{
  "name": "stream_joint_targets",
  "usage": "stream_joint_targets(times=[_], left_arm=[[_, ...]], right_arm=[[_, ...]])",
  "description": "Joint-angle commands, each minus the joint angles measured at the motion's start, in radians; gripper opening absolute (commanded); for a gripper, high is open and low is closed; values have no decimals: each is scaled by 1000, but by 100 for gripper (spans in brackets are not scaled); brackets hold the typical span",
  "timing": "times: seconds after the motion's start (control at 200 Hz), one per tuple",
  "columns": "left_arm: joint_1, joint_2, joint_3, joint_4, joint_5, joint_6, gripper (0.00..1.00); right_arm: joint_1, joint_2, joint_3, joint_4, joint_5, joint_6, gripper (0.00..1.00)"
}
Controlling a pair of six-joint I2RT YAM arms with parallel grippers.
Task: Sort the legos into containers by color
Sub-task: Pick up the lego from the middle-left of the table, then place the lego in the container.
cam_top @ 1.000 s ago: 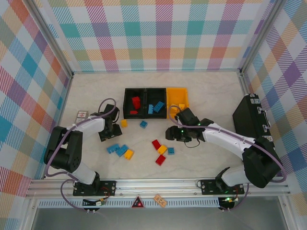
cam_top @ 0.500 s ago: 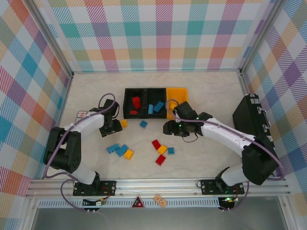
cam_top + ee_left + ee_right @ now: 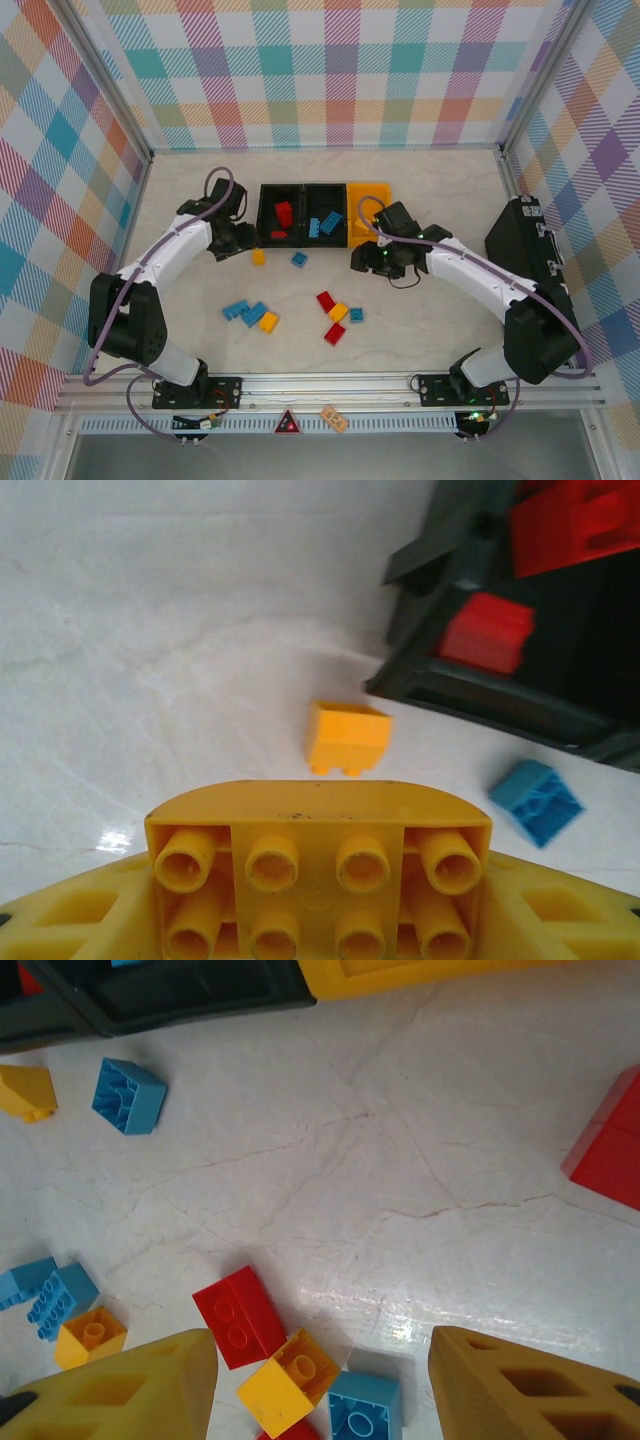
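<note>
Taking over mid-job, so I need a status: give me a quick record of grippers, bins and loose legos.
left gripper: shut on a yellow lego, near the left black bin
right gripper: open, empty, over the table
left black bin: red legos
middle black bin: blue legos
yellow bin: partly hidden by right arm
loose legos: red, blue, yellow on the table

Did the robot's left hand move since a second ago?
Yes. The left gripper, holding a yellow lego, moved farther from its base, up beside the black containers.
</note>
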Motion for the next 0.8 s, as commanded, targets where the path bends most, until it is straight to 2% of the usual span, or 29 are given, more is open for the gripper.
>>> stream_joint_targets(times=[0.0,0.22,0.425,0.795], left_arm=[[-42,25,60,-46,31,7,52],[-150,110,178,-27,46,-29,52],[-259,254,341,-23,53,-39,52],[-374,518,662,-26,92,-55,52]], right_arm=[[-11,6,33,-28,0,-13,58],[-55,-39,11,-35,9,7,58],[-107,-103,-37,-45,19,27,59],[-181,-197,-116,-52,20,39,59]])
